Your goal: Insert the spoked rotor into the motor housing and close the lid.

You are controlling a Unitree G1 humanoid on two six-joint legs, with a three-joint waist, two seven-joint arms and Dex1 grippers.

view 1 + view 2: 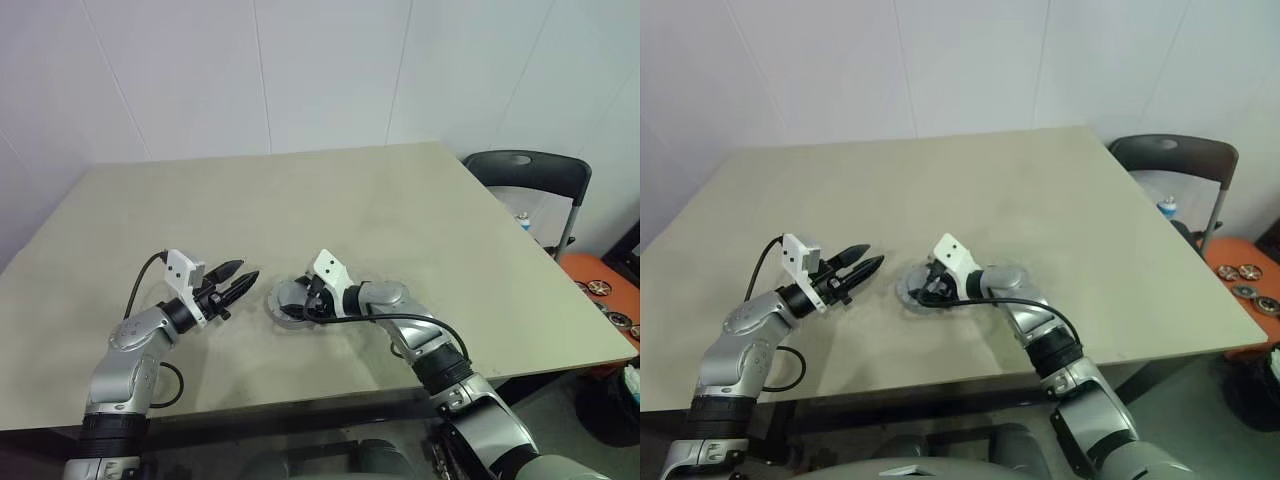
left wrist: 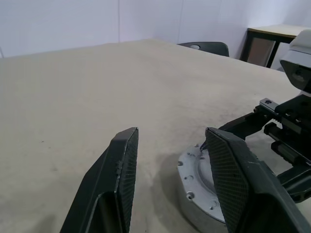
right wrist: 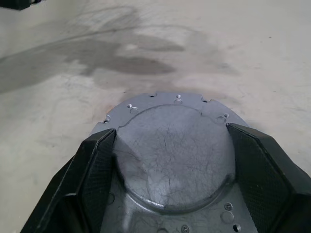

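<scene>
- Round grey metal assembly (image 3: 170,160) flat on the counter (image 1: 400,220), near the front edge, between the two arms; domed lid (image 3: 167,150) on top with a screw-holed flange around it.
- Spoked rotor and copper windings hidden; judged already inside, lid seated or nearly so.
- No long axis to speak of: round, lying flat.
- Right hand (image 1: 305,300) directly over it, black fingers (image 3: 97,170) wide apart, one each side of the dome, straddling rather than clearly clamping; contact cannot be told.
- Left hand (image 1: 236,279) just beside, fingers (image 2: 121,170) parted a middling way, empty, pointing across at the assembly, short of touching.
- Right hand plainly nearer; any pressing or seating of the lid likely falls to it.
- Counter pale beige, matte, faintly stained.
- Beyond: white panelled wall, dark chair (image 1: 530,180) at the far right corner, small parts on an orange surface (image 1: 1240,275).
</scene>
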